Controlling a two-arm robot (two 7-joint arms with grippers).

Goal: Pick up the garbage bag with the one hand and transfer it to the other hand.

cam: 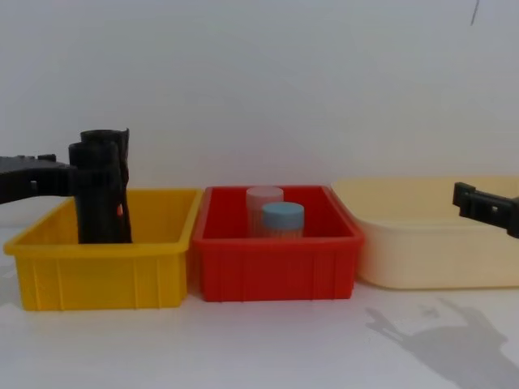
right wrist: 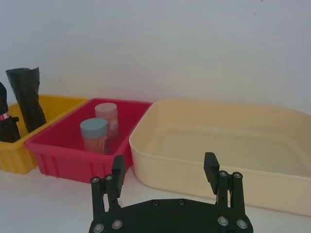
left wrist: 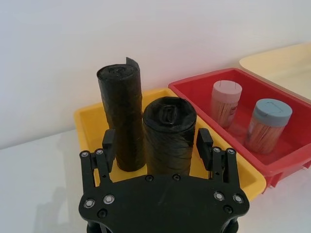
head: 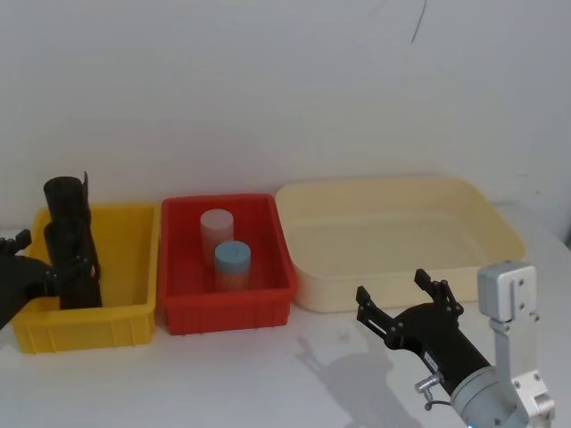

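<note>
1. At the far left, the left gripper [left wrist: 156,138] reached into the yellow bin [head: 125,314]. Its jaws were spread wide on either side of the garbage bag [left wrist: 170,121], with a gap showing, so it was not clamped.
2. The garbage bag stood upright in that bin, with its long axis vertical and its rolled end pointing up. A second black roll [left wrist: 120,107] stood just behind it.
3. In the middle, a red bin [head: 227,312] held a pink-lidded jar [head: 216,227] and a blue-lidded jar [head: 232,263].
4. At the right, the right gripper [head: 393,287] hovered in front of the cream tub [head: 321,290], with its jaws wide apart and holding nothing.
</note>
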